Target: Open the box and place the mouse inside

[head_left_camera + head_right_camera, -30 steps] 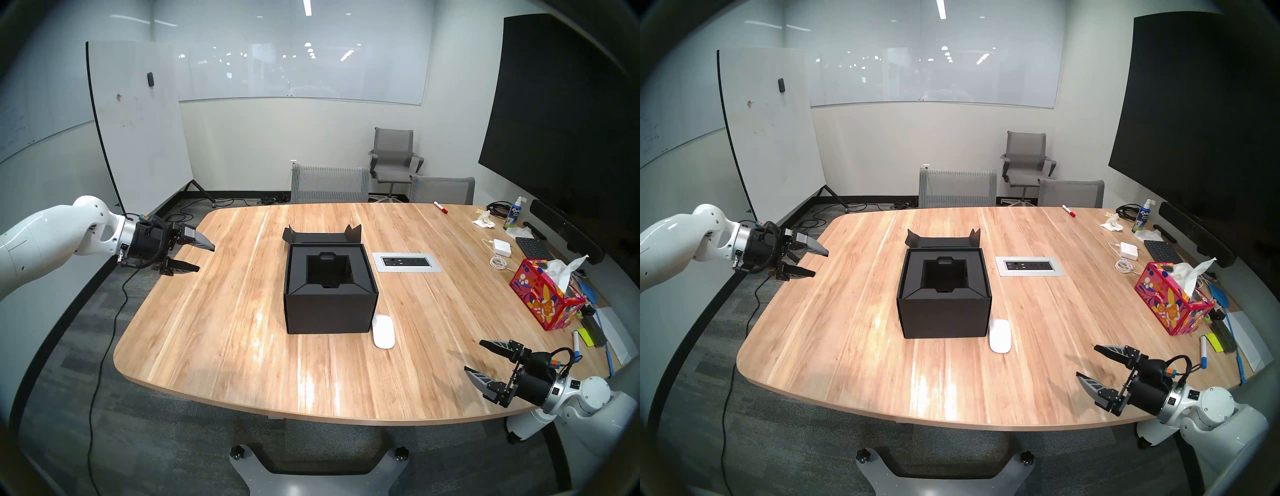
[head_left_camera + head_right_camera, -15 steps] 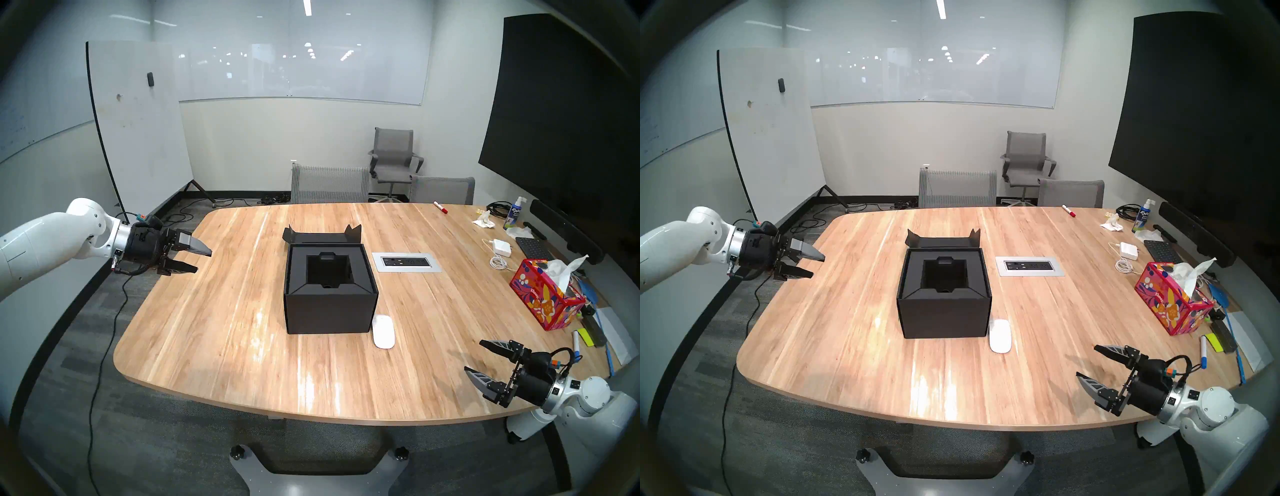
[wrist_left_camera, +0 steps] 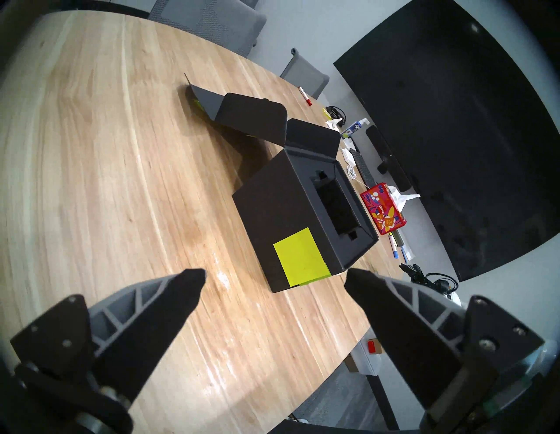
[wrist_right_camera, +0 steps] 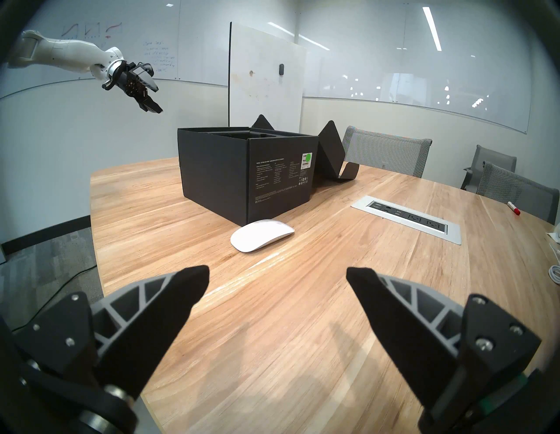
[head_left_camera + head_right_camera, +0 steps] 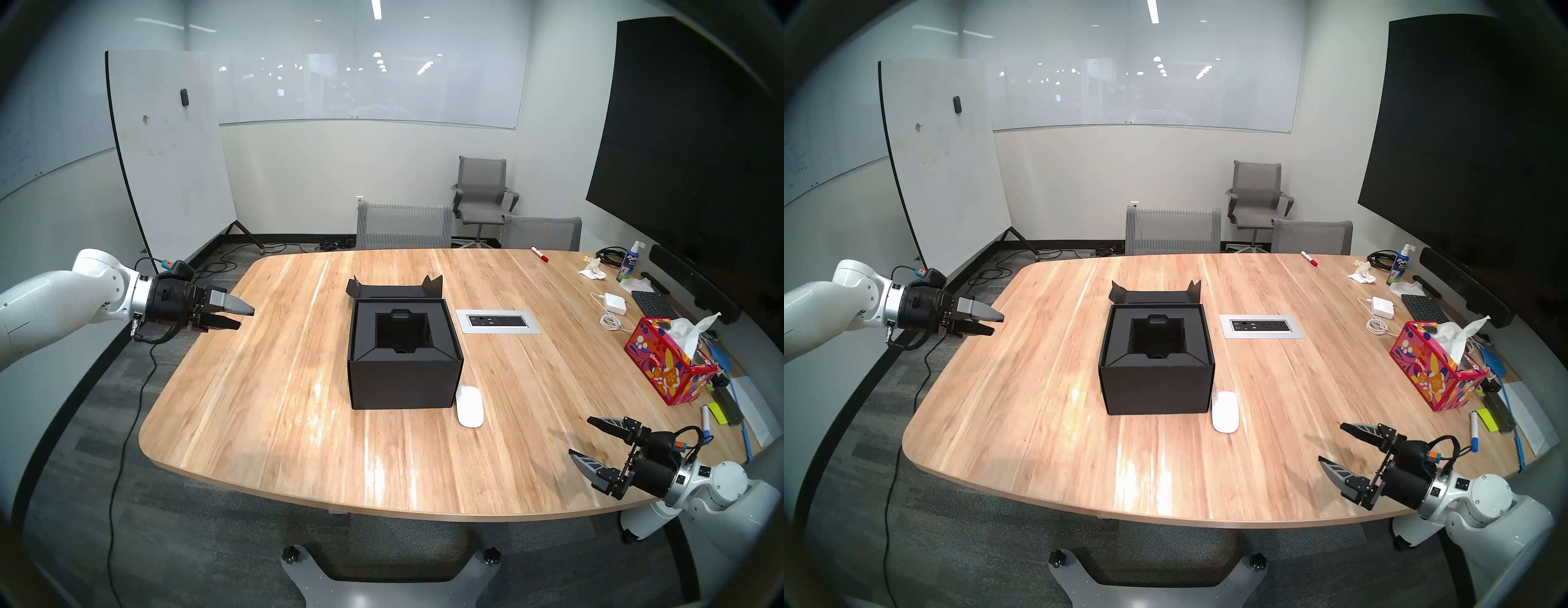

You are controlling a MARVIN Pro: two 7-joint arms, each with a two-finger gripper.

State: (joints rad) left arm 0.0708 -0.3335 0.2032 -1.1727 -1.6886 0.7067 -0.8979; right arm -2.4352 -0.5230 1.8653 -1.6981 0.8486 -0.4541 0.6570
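- Head view: the box (image 5: 405,373) is big, black and shaped like a cube. It sits in the middle of the wooden table (image 5: 263,403).
- Its lid (image 5: 394,291) is open and folded back behind it, resting on the table.
- Inside the box is a black liner (image 5: 369,339) with a deep square hole in the middle.
- The left wrist view shows a bright yellow-green sticky note (image 3: 300,257) on one side of the box.
- The right wrist view shows small white print and a white label (image 4: 306,160) on another side.
- The mouse (image 5: 469,406) is white, smooth, flat and oval. It lies on the table just beside the box's near right corner, much smaller than the box.
- The left claw (image 5: 246,318) is spread wide and holds nothing. It hangs over the left edge of the table, well apart from the box.
- The right claw (image 5: 581,437) is spread wide and empty too, near the mouse but not touching it.
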